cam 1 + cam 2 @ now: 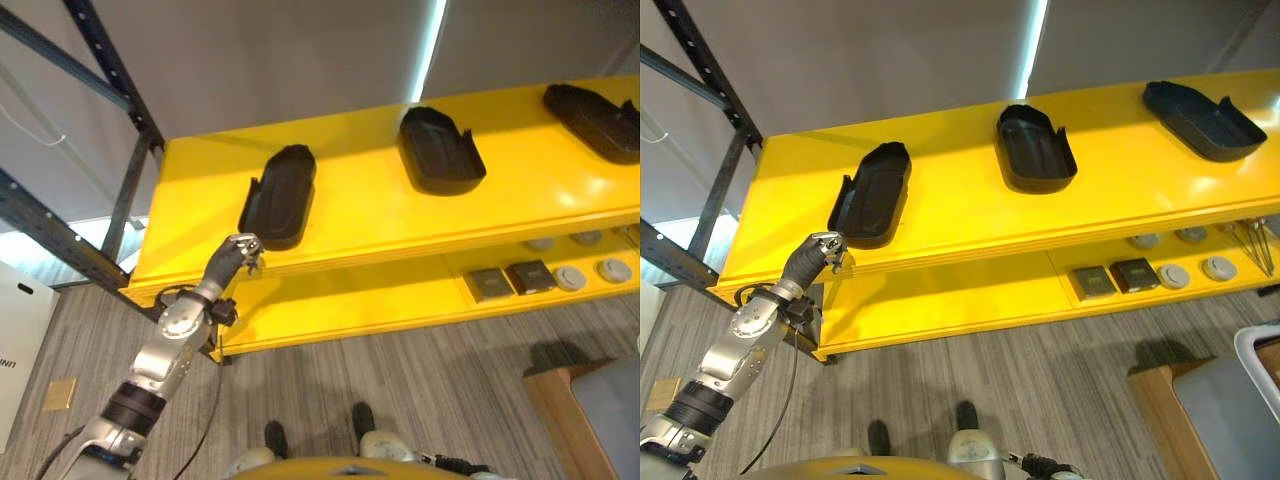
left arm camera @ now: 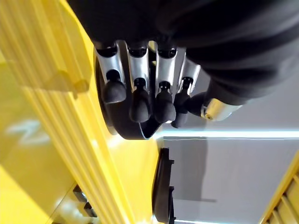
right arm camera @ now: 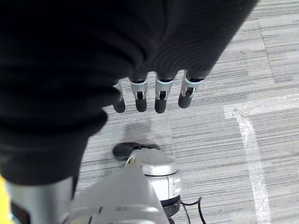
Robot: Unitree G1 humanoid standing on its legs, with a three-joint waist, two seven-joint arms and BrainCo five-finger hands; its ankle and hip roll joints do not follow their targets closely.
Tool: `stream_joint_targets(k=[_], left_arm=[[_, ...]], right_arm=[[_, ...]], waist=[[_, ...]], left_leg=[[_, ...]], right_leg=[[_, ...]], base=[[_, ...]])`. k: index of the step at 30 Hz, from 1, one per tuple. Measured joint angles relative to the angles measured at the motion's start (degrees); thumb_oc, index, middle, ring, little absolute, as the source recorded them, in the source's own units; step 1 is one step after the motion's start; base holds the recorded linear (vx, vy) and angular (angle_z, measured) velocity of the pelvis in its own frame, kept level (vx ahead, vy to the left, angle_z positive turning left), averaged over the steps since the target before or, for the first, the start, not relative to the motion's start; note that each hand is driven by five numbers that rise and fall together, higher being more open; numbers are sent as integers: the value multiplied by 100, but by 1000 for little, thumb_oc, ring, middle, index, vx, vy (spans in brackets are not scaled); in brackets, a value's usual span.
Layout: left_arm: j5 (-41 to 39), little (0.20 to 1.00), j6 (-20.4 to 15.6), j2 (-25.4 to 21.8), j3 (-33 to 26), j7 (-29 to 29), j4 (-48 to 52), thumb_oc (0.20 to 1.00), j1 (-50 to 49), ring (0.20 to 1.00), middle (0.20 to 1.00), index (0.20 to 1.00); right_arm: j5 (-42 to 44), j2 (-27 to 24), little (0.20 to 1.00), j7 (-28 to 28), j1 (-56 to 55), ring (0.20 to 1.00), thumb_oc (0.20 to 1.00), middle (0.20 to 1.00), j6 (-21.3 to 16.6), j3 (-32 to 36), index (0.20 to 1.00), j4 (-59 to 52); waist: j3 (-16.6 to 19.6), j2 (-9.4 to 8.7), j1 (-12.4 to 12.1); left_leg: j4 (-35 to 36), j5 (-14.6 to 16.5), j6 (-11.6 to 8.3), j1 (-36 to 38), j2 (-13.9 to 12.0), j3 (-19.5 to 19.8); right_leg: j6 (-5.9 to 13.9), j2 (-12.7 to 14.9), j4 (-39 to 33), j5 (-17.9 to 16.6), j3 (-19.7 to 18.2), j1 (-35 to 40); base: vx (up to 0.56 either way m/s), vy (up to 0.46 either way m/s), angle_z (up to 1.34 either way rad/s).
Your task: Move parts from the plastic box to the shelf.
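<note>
1. The left robot hand (image 1: 243,252) is raised at the front edge of the yellow shelf (image 1: 400,215). Its fingers (image 2: 140,100) are curled closed into a fist, holding nothing.
2. Just beyond the fingertips lies a black part (image 1: 279,195), flat on the upper deck of the shelf and apart from the hand. Judged from this, the part is set down and the step in hand is pushing it further in with the closed hand.
3. Two more black parts sit on the same deck, away to the hand's right: a middle part (image 1: 440,150) and a far part (image 1: 595,120). All three lie well apart from one another.
4. The right robot hand (image 3: 154,95) hangs low over the floor (image 3: 261,70), its fingers straight and loosely spread, holding nothing.
5. To finish the step well, the left hand should push the part straight in from the shelf edge with its fingers kept closed, then draw back so that no fingertip drags the near end of the part off the lip.
6. The part lies close to the front edge; a light nudge inward before leaving would probably seat it more safely.
7. Small items (image 1: 530,275) rest on the lower deck, below and well to the right of the left hand; these need no handling.
</note>
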State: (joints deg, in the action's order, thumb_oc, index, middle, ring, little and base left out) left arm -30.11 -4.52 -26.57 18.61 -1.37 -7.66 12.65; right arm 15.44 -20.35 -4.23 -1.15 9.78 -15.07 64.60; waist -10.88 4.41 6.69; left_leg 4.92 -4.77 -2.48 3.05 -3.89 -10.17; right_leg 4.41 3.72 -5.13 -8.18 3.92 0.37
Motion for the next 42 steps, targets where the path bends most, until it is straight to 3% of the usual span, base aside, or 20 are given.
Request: stream_joint_targets(k=[6, 21, 25, 33, 42], left_arm=[[0, 200, -4, 212, 80, 247, -478, 200, 228, 200, 200, 200], [-3, 200, -199, 307, 66, 621, -1298, 200, 488, 200, 200, 200], [-7, 200, -310, 302, 61, 654, -1642, 200, 798, 200, 200, 200], [-128, 200, -531, 307, 0, 717, -1864, 200, 1231, 200, 200, 200], [-227, 200, -576, 362, 1, 719, -1862, 200, 1211, 200, 200, 200]], right_arm=[[-5, 3, 1000, 113, -67, 1000, 1000, 1000, -3, 9, 1000, -67], [-11, -22, 1000, 110, -106, 1000, 1000, 1000, 46, -7, 1000, -301], [-11, -94, 1000, 105, -86, 1000, 1000, 1000, 46, -8, 1000, -300], [-19, -118, 1000, 94, -77, 1000, 1000, 1000, 43, -30, 1000, -299], [-240, -90, 1000, 52, -71, 1000, 1000, 1000, -6, -13, 1000, -314]], waist=[[-213, 1, 166], [-245, 39, 382], [-345, 130, 417], [-660, 144, 596], [-698, 91, 558]], left_leg=[[-1, 61, -5, 228, -36, -85], [-1, 133, -13, 396, -61, -244], [-1, 138, -24, 327, -56, -324], [0, 125, -36, 281, -58, -412], [0, 118, -45, 411, -43, -408]], right_leg=[[8, -47, -1, 58, -31, 175], [-14, -94, 0, 105, -197, 258], [-7, -91, 0, 62, -310, 146], [-1, -98, 0, 6, -378, 50], [21, -94, 1, 34, -354, 191]], base=[[132, -29, -8], [41, -12, -5], [-34, 3, -11], [-17, 3, -5], [-4, 1, 0]])
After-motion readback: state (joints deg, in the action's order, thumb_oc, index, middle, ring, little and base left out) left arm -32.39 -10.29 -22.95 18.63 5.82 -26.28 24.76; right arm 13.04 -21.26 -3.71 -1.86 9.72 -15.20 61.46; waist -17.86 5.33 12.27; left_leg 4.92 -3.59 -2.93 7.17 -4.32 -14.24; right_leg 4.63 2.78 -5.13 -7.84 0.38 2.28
